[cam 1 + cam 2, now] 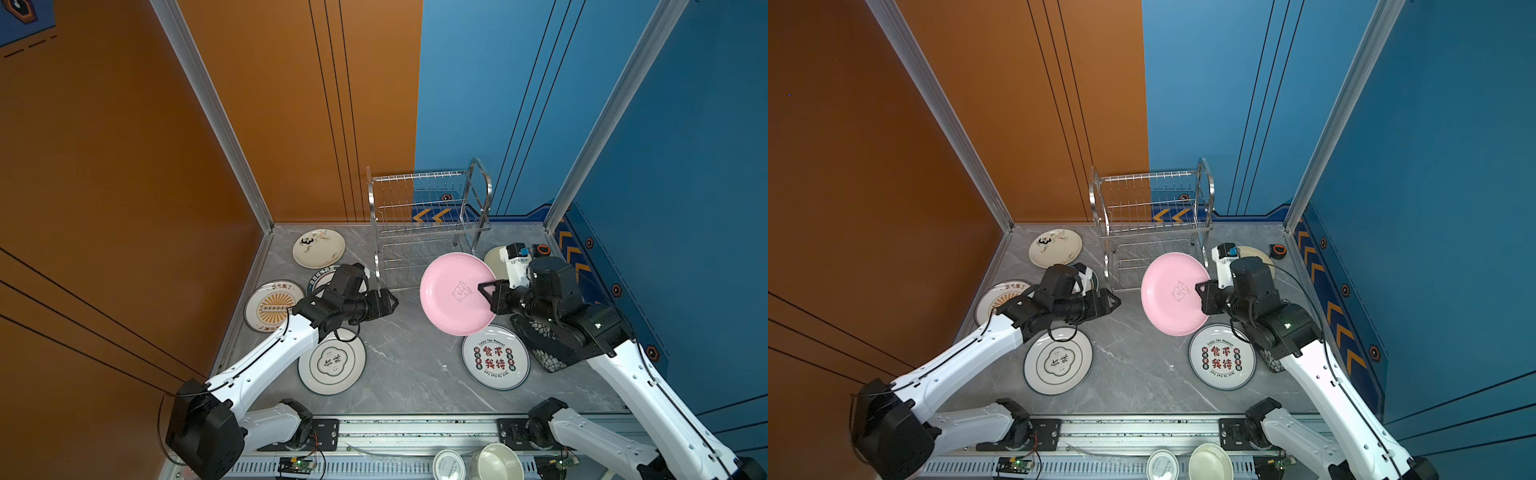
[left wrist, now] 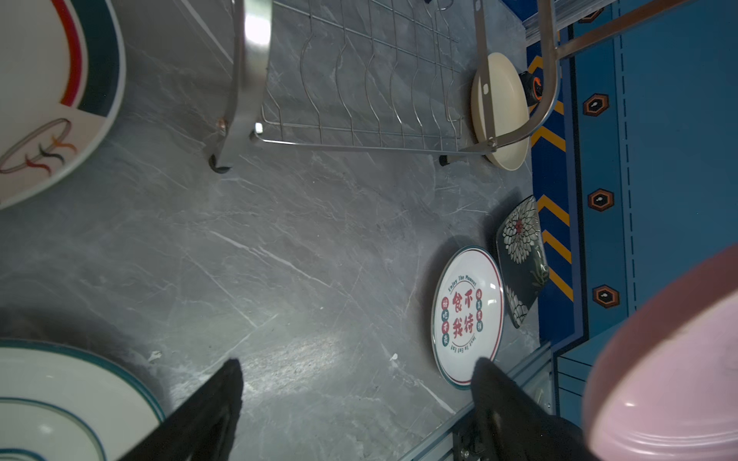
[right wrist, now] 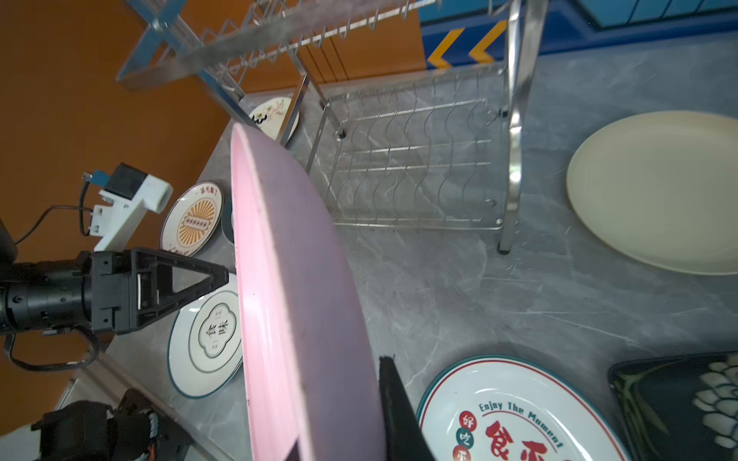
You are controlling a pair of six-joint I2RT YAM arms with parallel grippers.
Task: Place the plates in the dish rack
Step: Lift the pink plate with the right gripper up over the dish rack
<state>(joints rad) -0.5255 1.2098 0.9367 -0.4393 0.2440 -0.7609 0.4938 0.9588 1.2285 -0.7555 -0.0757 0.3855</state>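
Note:
My right gripper (image 1: pixel 484 289) is shut on the right rim of a pink plate (image 1: pixel 453 291), which hangs tilted above the table just in front of the empty steel dish rack (image 1: pixel 428 216). In the right wrist view the pink plate (image 3: pixel 287 279) stands edge-on and hides one finger. My left gripper (image 1: pixel 392 301) is open, level with that plate and a short gap to its left, holding nothing. Flat on the table lie a panda plate (image 1: pixel 318 248), an orange sunburst plate (image 1: pixel 272 305), a green-rimmed white plate (image 1: pixel 331 360), a red-character plate (image 1: pixel 495 356), a black floral plate (image 1: pixel 540 345) and a cream plate (image 1: pixel 496 259).
Another rimmed plate (image 1: pixel 320 278) lies partly under my left arm. A cream bowl (image 1: pixel 496 461) and a round tin lid (image 1: pixel 448 465) sit on the front rail. A small orange-and-black object (image 1: pixel 542 249) rests by the right wall. Walls close in the back and both sides.

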